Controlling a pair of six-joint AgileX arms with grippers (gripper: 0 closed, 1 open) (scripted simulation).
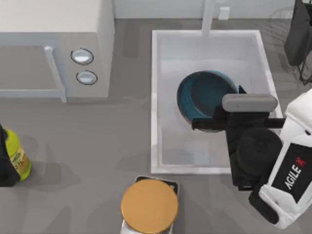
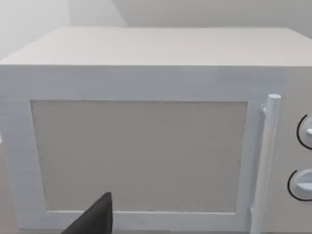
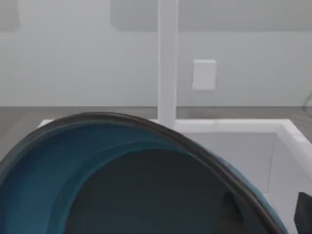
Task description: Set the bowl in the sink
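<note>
Top view: the right gripper (image 1: 214, 124) reaches in from the right side of the table over the white sink (image 1: 156, 97), with its wrist and dark forearm angled back toward the lower right. The dark blue-teal bowl (image 1: 204, 95) sits directly ahead of the claw, tilted, over the middle of the basin. The claw appears clenched on the bowl's near rim, though the exact finger contact is hidden under the wrist housing. Whether the bowl already touches the basin floor cannot be told from above.

In the right wrist view the bowl (image 3: 97, 185) looms just in front of the claw, its dark rim arching across, with the sink's far rim (image 3: 234, 126) and the white faucet post (image 3: 167, 58) beyond it.

To finish this step well, the arm would likely need to lower gently until the bowl rests on the basin floor, level it so it does not roll, keep it well away from the sink walls and faucet, and only then let go and lift straight up.

Well away from the claw are a white microwave (image 1: 53, 44), an orange-tan round disc (image 1: 149, 205) and a yellow bottle (image 1: 17, 156). The left arm is parked facing the microwave (image 2: 141, 136); a dark fingertip (image 2: 97, 219) shows in its wrist view, and I cannot tell its claw's state.
</note>
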